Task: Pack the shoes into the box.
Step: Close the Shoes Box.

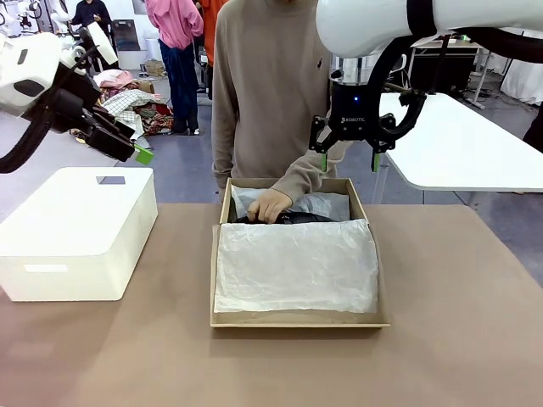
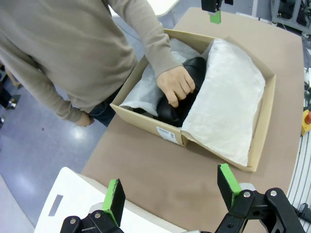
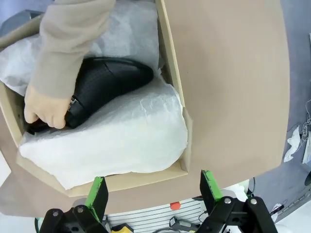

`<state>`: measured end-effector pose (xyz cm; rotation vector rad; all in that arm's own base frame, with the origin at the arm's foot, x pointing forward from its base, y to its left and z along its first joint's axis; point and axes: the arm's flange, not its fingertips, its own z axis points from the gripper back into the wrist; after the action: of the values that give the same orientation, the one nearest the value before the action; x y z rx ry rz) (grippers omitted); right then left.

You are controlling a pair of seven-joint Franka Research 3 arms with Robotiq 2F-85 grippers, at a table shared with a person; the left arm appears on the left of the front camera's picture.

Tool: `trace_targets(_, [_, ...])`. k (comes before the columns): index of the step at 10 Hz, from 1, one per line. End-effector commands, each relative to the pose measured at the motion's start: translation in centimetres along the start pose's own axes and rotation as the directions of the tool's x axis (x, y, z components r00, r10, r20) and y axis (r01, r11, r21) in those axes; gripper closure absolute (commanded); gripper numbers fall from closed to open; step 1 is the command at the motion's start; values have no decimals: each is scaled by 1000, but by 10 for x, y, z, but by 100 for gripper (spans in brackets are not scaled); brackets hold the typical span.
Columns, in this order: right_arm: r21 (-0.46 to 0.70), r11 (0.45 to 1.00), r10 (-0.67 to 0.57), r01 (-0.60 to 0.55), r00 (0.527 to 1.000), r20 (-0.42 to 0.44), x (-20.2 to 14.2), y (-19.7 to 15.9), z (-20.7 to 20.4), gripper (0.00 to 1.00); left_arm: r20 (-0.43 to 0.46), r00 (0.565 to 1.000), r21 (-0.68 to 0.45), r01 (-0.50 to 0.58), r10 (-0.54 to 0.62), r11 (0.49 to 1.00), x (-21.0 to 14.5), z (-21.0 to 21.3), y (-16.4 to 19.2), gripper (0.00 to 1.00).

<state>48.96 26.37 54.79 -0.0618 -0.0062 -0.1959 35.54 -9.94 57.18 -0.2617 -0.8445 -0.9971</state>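
Note:
The tan cardboard box [image 1: 296,319] lies open in the middle of the table, lined with crinkled white tissue paper [image 1: 295,264]. A person's hand [image 1: 269,204] presses a glossy black shoe [image 3: 109,82] into the far end of the box [image 3: 171,68]; the shoe [image 2: 187,73] shows partly under the hand [image 2: 176,85]. A second shoe cannot be made out. My right gripper [image 1: 348,158] hangs open above the box's near right part, holding nothing; its fingers [image 3: 97,196] stand wide. My left gripper [image 1: 140,154] is raised at the far left, open and empty, fingers [image 2: 114,199] spread.
A white rounded plastic container [image 1: 78,231] stands on the table's left side, under my left gripper. The person [image 1: 263,93] stands at the far edge behind the box. A white table [image 1: 462,144] stands behind at the right. Bare brown tabletop [image 1: 458,339] lies right of the box.

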Motion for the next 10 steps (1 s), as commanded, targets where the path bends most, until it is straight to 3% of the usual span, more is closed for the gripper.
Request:
trace_targets(1, [4,1000,-26,26,1000,6,0,1,3,0,14,1000,-16,8,-8,1000,-1,0,1,0])
trace_targets(4, [1,1000,0,0,1000,1,0,0,1,0,14,1000,-16,8,-8,1000,-1,0,1,0])
trace_targets(6, [50,984,171,-173,985,35,3,-22,7,0,14,1000,-16,8,-8,1000,-1,0,1,0])
trace_targets(10, [59,835,543,-547,836,77,16,-82,14,0,14,1000,-16,8,-8,1000,-1,0,1,0])
